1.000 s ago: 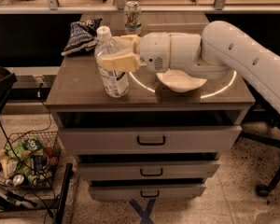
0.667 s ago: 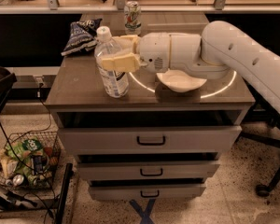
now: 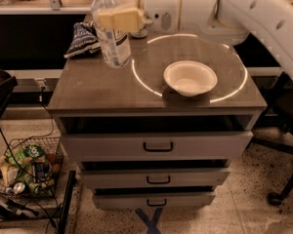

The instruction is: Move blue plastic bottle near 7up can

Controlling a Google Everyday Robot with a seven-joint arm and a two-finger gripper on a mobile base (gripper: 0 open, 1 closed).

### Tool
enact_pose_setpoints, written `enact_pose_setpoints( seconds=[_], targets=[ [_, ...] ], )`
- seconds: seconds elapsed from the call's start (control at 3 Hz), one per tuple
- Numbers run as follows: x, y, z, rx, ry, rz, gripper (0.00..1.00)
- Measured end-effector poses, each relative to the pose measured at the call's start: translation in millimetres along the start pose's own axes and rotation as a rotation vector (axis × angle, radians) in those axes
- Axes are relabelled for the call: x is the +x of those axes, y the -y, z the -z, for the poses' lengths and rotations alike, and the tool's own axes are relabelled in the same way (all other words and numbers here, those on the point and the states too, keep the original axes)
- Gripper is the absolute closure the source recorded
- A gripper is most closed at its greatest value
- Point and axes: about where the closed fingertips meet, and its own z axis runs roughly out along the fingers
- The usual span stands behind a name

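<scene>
The blue plastic bottle [image 3: 113, 40] is a clear bottle with a printed label, above the left of the table [image 3: 97, 94]. My gripper [image 3: 116, 14] reaches in from the right and is shut on the bottle's upper part, with one yellowish finger [image 3: 121, 19] across its front. The bottle is upright, and its base is clear of the tabletop. The 7up can is hidden behind my gripper and arm.
A dark blue snack bag [image 3: 83, 37] lies just left of the bottle. A white bowl [image 3: 190, 77] sits right of centre inside a bright light ring. Drawers are below the tabletop. A wire basket [image 3: 27, 167] of items stands on the floor at left, a chair base [image 3: 283, 194] at right.
The gripper has lifted the bottle from the front left of the table, next to the snack bag. The view now shows the table from the same place as before.
</scene>
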Motion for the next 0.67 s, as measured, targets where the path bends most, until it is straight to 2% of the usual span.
enact_pose_setpoints(
  seconds=[0.33, 0.67],
  targets=[
    [-55.8, 58.1, 9.8, 0.083, -0.041, -0.038, 1.0],
    [-77.8, 109.7, 29.7, 0.181, -0.039, -0.105, 1.0]
  ],
)
